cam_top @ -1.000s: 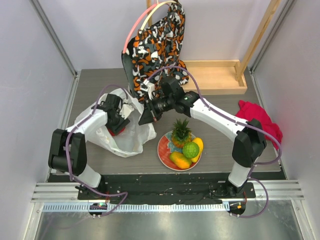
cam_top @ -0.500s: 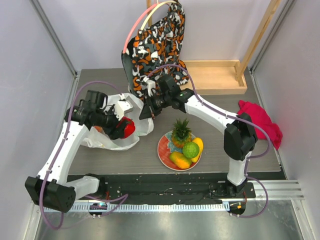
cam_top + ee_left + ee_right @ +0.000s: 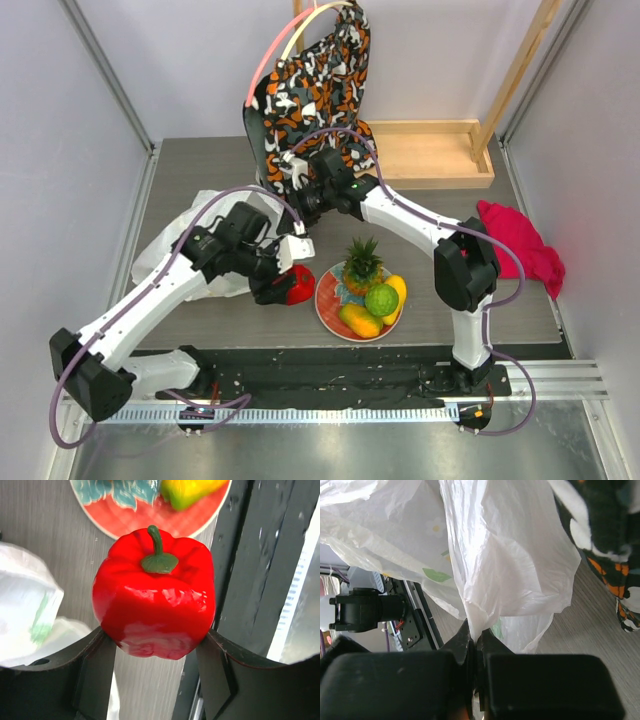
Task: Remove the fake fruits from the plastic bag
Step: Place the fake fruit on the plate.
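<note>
My left gripper (image 3: 290, 287) is shut on a glossy red bell pepper (image 3: 154, 592) with a green stem and holds it just left of the floral plate (image 3: 326, 305); the pepper also shows in the top view (image 3: 295, 287). The plate carries a pineapple (image 3: 361, 263), a green lime (image 3: 381, 299) and yellow mango pieces (image 3: 360, 320). My right gripper (image 3: 475, 637) is shut on a fold of the white plastic bag (image 3: 510, 575) and holds it up. The bag (image 3: 175, 240) lies at the table's left.
A patterned orange-black-white cloth bag (image 3: 315, 80) hangs at the back. A wooden tray (image 3: 435, 153) lies at the back right. A red cloth (image 3: 520, 240) lies at the right edge. The black rail (image 3: 330, 375) runs along the near edge.
My left gripper has carried the red pepper out of the bag and rightward toward the plate. The right gripper has lowered the bag edge slightly.
</note>
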`<action>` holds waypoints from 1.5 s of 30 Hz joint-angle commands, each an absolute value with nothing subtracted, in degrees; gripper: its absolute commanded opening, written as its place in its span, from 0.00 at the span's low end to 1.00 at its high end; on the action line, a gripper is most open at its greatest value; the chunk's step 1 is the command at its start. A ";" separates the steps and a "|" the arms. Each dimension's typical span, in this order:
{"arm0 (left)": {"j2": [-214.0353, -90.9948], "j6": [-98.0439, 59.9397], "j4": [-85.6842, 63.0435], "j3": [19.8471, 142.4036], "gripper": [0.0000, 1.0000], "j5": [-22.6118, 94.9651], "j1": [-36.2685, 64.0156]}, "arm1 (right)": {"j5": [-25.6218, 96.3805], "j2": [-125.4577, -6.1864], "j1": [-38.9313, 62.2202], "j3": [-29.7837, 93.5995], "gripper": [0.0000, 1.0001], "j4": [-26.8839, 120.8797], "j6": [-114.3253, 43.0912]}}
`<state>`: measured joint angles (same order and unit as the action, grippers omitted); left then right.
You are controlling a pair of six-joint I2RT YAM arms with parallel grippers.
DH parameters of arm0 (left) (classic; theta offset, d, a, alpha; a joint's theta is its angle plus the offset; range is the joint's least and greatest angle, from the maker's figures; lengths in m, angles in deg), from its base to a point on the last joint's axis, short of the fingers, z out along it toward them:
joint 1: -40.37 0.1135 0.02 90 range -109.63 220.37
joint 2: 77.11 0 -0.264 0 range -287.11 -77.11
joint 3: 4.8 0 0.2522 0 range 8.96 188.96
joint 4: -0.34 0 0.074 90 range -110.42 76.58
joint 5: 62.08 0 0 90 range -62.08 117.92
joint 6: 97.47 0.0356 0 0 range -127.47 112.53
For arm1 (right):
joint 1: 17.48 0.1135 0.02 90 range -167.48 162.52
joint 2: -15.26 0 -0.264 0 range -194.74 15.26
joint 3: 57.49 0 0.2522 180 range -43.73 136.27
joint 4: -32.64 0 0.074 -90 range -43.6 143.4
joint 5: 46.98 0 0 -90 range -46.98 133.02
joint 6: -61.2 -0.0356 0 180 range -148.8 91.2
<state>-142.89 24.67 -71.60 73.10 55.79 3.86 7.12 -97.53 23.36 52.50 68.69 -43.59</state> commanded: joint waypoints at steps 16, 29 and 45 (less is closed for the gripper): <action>-146.88 -55.35 -23.90 55.36 0.00 38.12 -3.66 | 12.35 -100.49 22.77 55.85 0.01 66.97 -45.68; -153.13 -66.79 -15.02 46.93 0.04 38.19 -4.01 | 12.00 -101.11 22.77 55.15 0.01 66.36 -46.47; -150.24 -55.74 -21.57 49.73 1.00 46.01 -4.10 | 11.47 -100.93 22.77 54.27 0.01 66.09 -45.94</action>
